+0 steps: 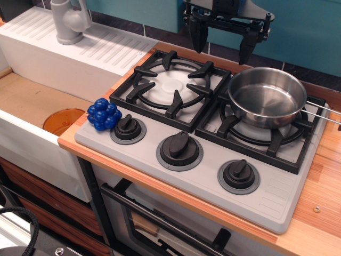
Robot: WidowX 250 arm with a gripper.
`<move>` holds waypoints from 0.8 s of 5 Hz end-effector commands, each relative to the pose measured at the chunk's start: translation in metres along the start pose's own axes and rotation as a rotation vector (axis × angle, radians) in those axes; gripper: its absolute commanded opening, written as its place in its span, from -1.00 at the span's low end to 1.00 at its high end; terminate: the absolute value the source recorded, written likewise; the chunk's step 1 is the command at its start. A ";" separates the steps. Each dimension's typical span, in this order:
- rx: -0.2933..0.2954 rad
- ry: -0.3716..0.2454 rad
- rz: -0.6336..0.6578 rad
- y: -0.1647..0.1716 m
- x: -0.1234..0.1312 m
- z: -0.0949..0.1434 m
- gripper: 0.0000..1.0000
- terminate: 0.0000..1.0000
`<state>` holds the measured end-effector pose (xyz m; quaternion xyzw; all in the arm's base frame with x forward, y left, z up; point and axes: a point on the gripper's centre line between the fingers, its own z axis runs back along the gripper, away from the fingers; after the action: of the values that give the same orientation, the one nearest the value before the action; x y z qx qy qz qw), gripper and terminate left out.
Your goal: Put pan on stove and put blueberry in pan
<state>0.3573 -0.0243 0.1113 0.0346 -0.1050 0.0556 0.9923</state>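
The shiny steel pan [267,96] sits on the right burner grate of the light grey stove [208,176], its wire handle pointing right. The pan is empty. The blueberry [104,113], a cluster of glossy dark-blue balls, rests on the stove's front-left corner beside the left knob [128,128]. My gripper [222,45] hangs open and empty at the back, above the gap between the two grates, behind and left of the pan.
The left burner grate [171,88] is bare. A white sink unit [32,101] with a grey faucet [69,21] stands to the left, with an orange disc [63,121] in its basin. A wooden counter [325,208] borders the stove.
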 end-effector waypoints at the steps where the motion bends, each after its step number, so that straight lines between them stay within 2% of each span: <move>1: 0.000 0.000 0.000 0.000 0.000 0.000 1.00 -1.00; 2: -0.036 -0.030 0.009 -0.007 0.000 -0.015 1.00 -1.00; 4: -0.063 -0.079 0.001 -0.016 -0.002 -0.042 1.00 -1.00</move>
<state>0.3610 -0.0359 0.0581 0.0079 -0.1290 0.0535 0.9902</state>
